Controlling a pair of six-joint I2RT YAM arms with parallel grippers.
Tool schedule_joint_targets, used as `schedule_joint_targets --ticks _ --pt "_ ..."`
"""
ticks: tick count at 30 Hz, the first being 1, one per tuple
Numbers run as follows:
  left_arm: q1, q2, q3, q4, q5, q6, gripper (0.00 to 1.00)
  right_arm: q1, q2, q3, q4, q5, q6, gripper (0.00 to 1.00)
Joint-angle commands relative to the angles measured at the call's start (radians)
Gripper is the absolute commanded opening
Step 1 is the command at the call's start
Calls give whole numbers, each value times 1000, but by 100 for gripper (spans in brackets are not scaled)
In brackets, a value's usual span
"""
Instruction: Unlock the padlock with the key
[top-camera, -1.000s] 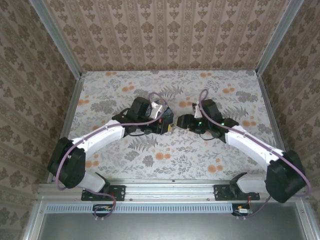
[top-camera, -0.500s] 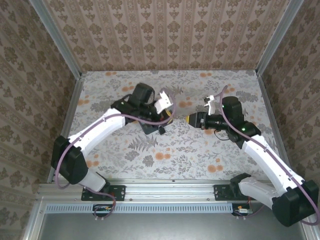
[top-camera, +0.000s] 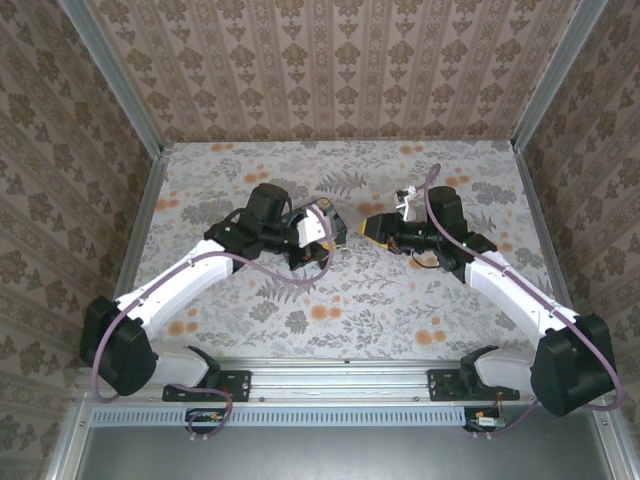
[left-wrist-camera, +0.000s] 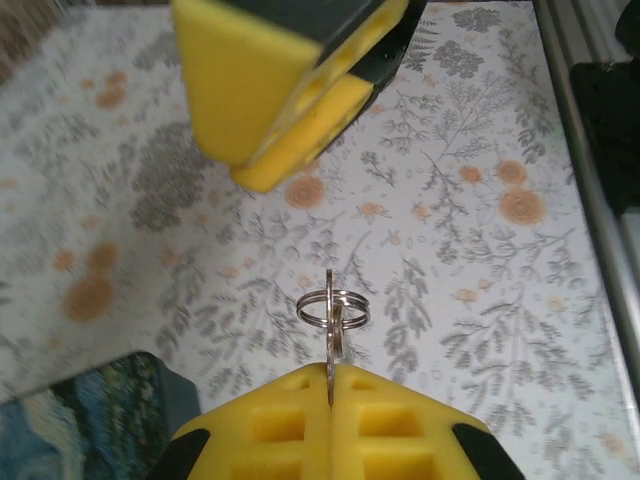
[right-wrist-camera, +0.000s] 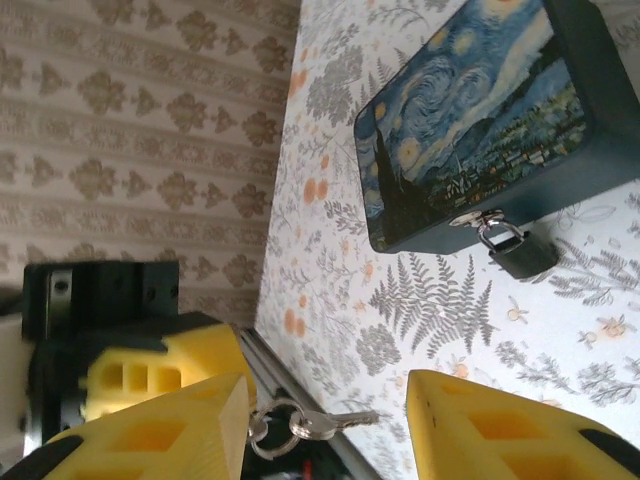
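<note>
Your left gripper (left-wrist-camera: 330, 372) is clamped tight on the key (left-wrist-camera: 332, 348), and the key's rings (left-wrist-camera: 333, 305) stick out past the fingertips. Your right gripper (top-camera: 371, 228) faces it close by, jaws parted and holding nothing. On the table (right-wrist-camera: 330, 250) beyond lies the box (right-wrist-camera: 480, 120). The padlock (right-wrist-camera: 522, 252) rests beside the box, its shackle through the hasp (right-wrist-camera: 478, 220).

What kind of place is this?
Probably a robot test booth: patterned wallpaper walls box in a flowery table, and two robot arms are bolted to a metal rail.
</note>
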Motion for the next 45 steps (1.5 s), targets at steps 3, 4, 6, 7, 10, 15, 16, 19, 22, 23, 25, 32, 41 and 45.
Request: schedule_joint_targets --ticks 3,4,6,7,10,15,16,19,22,23,25,32,41,45 --pt "-47 -23 -62 118 -105 228 0 19 -23 -63 73 91 362 44" --pt "-46 -19 -57 107 -103 235 0 23 -31 -62 76 91 380 44" --pt "-44 -21 -59 118 -91 218 0 43 -34 -29 40 79 332 45" --pt "-44 -27 -66 135 -82 205 0 55 -30 7 -23 77 278 44" --pt "-45 -41 -87 177 -71 179 0 64 -30 37 -99 70 199 43" --pt "-47 -48 -95 163 -96 185 0 64 -23 1 -78 38 257 42" --pt "-48 -48 -96 160 -99 187 0 66 -25 3 -85 36 255 43" --pt "-48 -51 -101 167 -106 180 0 70 -35 7 -94 35 242 42" --pt "-48 -49 -101 176 -103 166 0 79 -38 10 -82 24 235 39" --pt "-46 -49 -102 180 -100 155 0 85 -37 13 -81 18 222 39" --pt "-32 -49 -97 184 -70 107 0 100 -38 16 -64 1 166 38" --pt "81 7 17 33 236 -182 0 59 -143 0 0 19 -209 43" --pt "110 66 111 -168 394 -262 0 35 -100 -17 73 -163 -448 41" --pt "129 45 102 -147 407 -269 0 35 -38 12 52 -163 -353 42"
